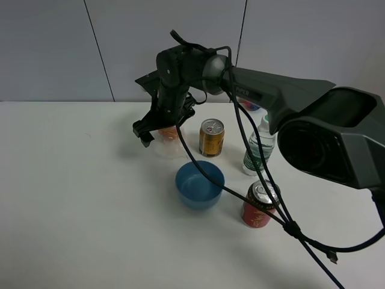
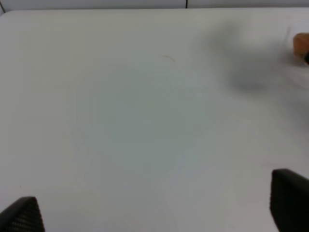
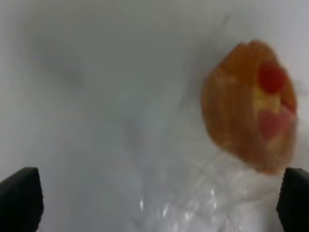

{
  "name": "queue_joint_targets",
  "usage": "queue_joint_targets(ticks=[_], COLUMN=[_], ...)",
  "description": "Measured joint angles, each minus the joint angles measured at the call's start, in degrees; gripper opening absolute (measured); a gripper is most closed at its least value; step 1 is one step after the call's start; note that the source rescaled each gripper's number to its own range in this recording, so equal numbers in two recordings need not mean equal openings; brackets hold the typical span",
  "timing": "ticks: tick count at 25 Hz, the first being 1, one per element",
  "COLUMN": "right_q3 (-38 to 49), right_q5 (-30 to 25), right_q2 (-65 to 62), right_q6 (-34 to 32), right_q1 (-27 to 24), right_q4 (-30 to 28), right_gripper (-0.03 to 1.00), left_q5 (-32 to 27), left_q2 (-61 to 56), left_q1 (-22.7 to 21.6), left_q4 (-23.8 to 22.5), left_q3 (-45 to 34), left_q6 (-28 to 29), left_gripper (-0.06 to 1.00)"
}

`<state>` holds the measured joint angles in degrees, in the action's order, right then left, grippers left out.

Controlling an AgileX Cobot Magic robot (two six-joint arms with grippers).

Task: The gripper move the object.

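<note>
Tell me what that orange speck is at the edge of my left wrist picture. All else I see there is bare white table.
Observer: It is a small orange-brown bun with red spots, wrapped in crinkly clear plastic.
Operator: Is anything holding it?
Observer: No. The right gripper hangs over it with its jaws open, not closed on it.
Operator: What else is nearby?
Observer: Near it stand a gold can, a blue bowl, a water bottle and a red can.
</note>
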<state>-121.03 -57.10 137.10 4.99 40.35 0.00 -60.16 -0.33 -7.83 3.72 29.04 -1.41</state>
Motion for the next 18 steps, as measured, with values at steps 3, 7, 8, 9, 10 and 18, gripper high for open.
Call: queue_joint_targets(ticks=[3, 7, 8, 9, 10, 18], right_q3=[0.0, -0.05, -0.11, -0.1, -0.1, 0.14], right_q5=[-3.19, -10.47, -11.48, -12.01, -12.18, -12.41], right_q2=[-2.87, -9.81, -11.46, -13.37, -15.24, -29.22], right_q6=[0.05, 0.44, 0.55, 0.97, 1.64, 0.99], right_q1=[0.0, 0.0, 0.0, 0.0, 0.0, -1.83], right_q4=[2.84, 5.79, 6.02, 6.19, 6.19, 3.17], right_gripper=[0.99, 0.99, 0.99, 0.99, 0.99, 0.99], left_q5=[0.0, 0.0, 0.0, 0.0, 0.0, 0.0], left_q2=[0.0, 0.0, 0.0, 0.0, 0.0, 0.0], left_q1=[0.0, 0.0, 0.0, 0.0, 0.0, 0.0], left_q4=[0.0, -0.05, -0.05, -0.05, -0.05, -0.05], left_q3=[0.0, 0.0, 0.0, 0.0, 0.0, 0.0], left_q6=[0.0, 0.0, 0.0, 0.0, 0.0, 0.0], left_gripper=[1.0, 1.0, 1.0, 1.0, 1.0, 1.0])
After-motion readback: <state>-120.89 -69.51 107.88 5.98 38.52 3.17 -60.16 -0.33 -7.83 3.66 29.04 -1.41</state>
